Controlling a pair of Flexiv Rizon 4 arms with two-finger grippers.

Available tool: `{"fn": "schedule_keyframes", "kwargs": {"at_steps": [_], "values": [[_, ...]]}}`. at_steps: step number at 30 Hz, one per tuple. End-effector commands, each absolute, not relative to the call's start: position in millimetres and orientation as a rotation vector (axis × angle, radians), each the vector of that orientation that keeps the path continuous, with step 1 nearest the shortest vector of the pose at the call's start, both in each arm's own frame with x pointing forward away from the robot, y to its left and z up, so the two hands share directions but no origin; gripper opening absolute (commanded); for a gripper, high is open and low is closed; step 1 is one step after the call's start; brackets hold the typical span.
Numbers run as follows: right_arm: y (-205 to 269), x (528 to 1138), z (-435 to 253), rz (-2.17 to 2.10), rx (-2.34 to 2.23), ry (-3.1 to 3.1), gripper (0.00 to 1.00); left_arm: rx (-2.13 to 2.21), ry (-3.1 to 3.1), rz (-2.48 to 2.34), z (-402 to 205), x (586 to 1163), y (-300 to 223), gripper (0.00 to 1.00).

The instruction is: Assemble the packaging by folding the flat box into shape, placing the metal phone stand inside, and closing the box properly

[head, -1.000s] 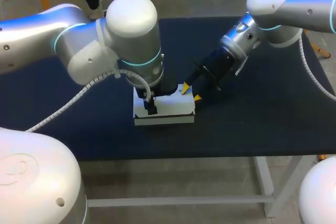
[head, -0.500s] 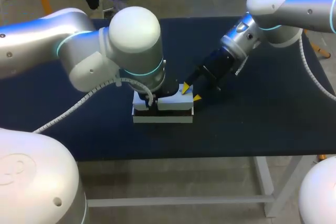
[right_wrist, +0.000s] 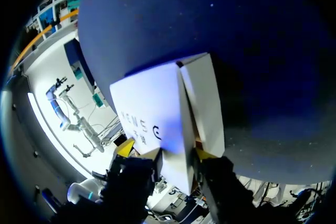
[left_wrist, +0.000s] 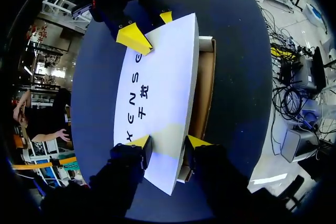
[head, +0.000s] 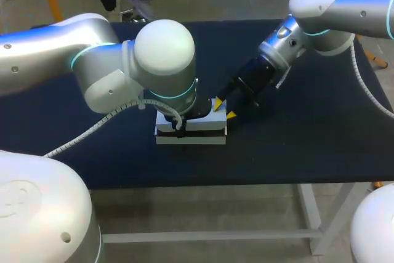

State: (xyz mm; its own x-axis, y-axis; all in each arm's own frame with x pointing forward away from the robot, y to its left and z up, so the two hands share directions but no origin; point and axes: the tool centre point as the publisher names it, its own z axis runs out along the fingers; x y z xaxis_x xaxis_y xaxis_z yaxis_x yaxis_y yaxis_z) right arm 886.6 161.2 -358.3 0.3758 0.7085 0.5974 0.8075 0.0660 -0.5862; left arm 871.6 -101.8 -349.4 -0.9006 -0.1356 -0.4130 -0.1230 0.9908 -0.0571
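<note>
Status, left to right. Your left arm (head: 123,72) comes in low over the box (head: 191,132), its wrist covering most of the top in the head view. In the left wrist view the left gripper (left_wrist: 168,142) sits at the near end of the lid (left_wrist: 157,82). I can't tell whether it's clamped on the lid or just bearing on it. My read is it's there to push the lid down.

The box sits mid-table (head: 295,146) toward the front edge, folded up with the lid not seated. One long side gapes and shows the brown inner wall (left_wrist: 203,93). The phone stand isn't visible, so I can't confirm it's inside.

The right gripper (head: 223,109) is at the box's right end and released, jaws apart. One tip (left_wrist: 134,38) rests on the lid's far corner. That looks like a brace so the box doesn't slide or the lid spring back.

Changes over the last second:
- The left wrist has shifted right along the box and now hides more of its top.
- The box has barely moved.
- The right arm hasn't moved.

Closing is underway but not finished.
</note>
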Motion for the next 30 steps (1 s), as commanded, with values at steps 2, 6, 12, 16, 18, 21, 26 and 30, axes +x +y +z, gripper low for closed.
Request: {"fn": "schedule_keyframes", "kwargs": {"at_steps": [2,6,12,16,18,21,26,30], "values": [[161,886,-358,-0.129,-1.665,-1.361,0.39,-0.186,2.688,-0.027,-352,868,-106,0.44],[161,886,-358,-0.132,-1.664,-1.363,0.39,-0.187,2.682,-0.023,-352,867,-106,0.44],[156,883,-355,-0.146,-1.668,-1.366,0.4,-0.194,2.678,-0.018,-355,866,-106,0.43],[154,881,-354,-0.153,-1.67,-1.367,0.4,-0.203,2.675,-0.007,-357,866,-106,0.43],[154,880,-354,-0.155,-1.671,-1.367,0.4,-0.204,2.675,-0.007,-358,866,-106,0.43],[151,879,-353,-0.163,-1.672,-1.366,0.4,-0.205,2.675,-0.008,-358,865,-106,0.43],[146,875,-347,-0.197,-1.677,-1.369,0.39,-0.206,2.676,-0.009,-358,864,-105,0.43],[144,871,-341,-0.23,-1.684,-1.378,0.39,-0.205,2.677,-0.007,-357,863,-105,0.43]]}}
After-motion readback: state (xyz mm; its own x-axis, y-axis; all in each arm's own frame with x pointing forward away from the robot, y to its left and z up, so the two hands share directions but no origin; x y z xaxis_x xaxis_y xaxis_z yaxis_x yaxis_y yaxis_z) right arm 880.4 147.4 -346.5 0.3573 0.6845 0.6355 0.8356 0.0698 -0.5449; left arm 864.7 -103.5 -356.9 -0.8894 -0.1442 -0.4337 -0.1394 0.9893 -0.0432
